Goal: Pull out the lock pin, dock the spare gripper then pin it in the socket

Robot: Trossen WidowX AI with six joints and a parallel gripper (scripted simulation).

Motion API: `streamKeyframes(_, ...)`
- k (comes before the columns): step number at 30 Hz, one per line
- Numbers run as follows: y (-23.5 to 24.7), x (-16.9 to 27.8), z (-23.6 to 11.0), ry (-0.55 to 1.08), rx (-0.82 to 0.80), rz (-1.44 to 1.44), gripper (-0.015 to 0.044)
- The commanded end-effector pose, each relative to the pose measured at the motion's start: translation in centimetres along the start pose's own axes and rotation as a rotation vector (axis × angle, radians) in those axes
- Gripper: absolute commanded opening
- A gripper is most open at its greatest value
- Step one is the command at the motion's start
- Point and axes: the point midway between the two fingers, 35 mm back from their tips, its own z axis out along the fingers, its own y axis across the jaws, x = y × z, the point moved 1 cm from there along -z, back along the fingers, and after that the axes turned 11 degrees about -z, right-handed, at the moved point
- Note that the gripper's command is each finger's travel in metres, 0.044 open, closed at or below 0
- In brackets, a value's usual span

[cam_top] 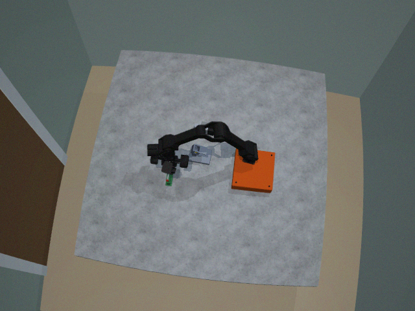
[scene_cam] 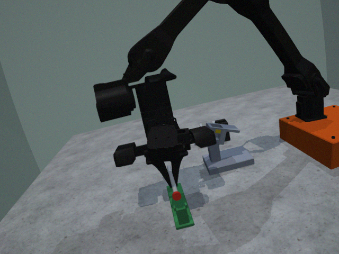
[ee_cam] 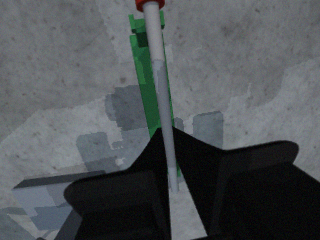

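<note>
Hand (scene_cam: 170, 182) pinching lock pin (scene_cam: 171, 180) by its pale shaft, fingers pressed onto it from both sides. Pin pointing down and tilted, red knob (scene_cam: 176, 195) lowest, poised over green grooved tray (scene_cam: 181, 211) lying flat on grey counter (scene_cam: 82, 191). Contact between knob and gripper impossible to judge. Grey mount (scene_cam: 223, 153) with empty socket at 2 o'clock from hand, apart. Orange arm base (scene_cam: 312, 136) at 3 o'clock, well in from counter edge.
</note>
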Motion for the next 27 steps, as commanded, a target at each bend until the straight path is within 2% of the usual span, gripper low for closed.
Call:
streamKeyframes(1,0.13,0.09,0.73,0.000,-0.002,-0.004,0.0000)
streamKeyframes(27,0.26,0.18,1.49,0.000,0.002,-0.005,0.0000)
